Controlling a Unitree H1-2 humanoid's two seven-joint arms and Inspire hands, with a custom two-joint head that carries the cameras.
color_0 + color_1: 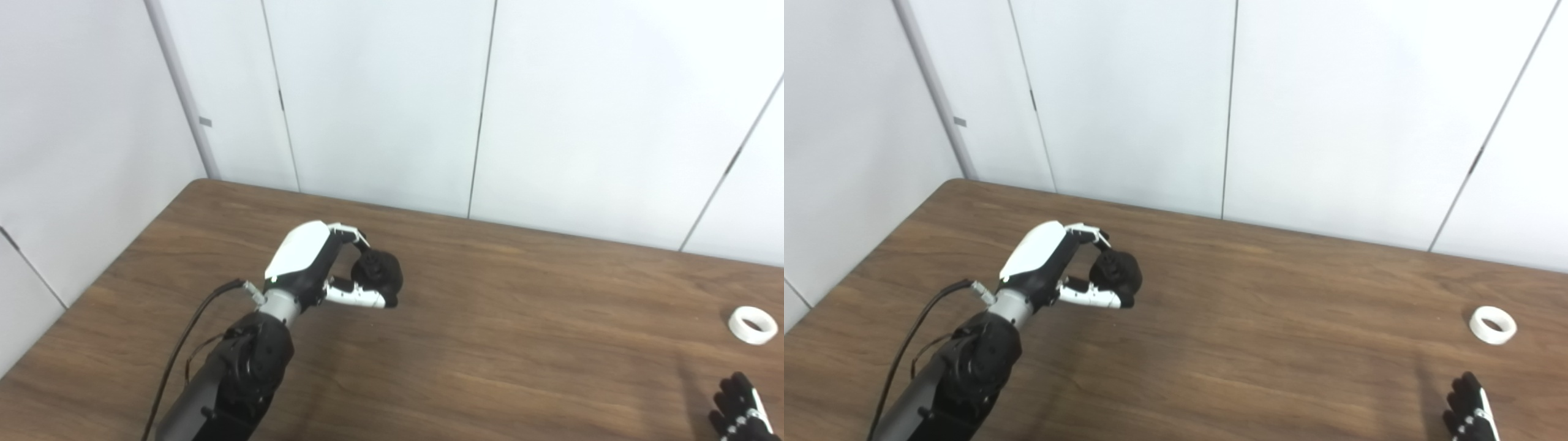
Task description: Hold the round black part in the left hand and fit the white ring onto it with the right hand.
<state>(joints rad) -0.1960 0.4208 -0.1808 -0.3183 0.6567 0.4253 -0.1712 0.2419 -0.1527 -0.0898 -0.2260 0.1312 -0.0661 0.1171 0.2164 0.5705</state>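
My left hand (318, 263) is over the left half of the brown table (520, 318), its fingers and thumb shut on the round black part (378, 274), which it holds just above the wood. The white ring (753, 324) lies flat on the table at the far right, apart from both hands. Only the dark fingertips of my right hand (738, 407) show at the bottom right corner, a short way in front of the ring and not touching it. They look spread with nothing between them.
White wall panels (380, 104) stand right behind the table's far edge. The table's left edge runs diagonally past my left arm. A black cable (184, 343) trails from the left wrist.
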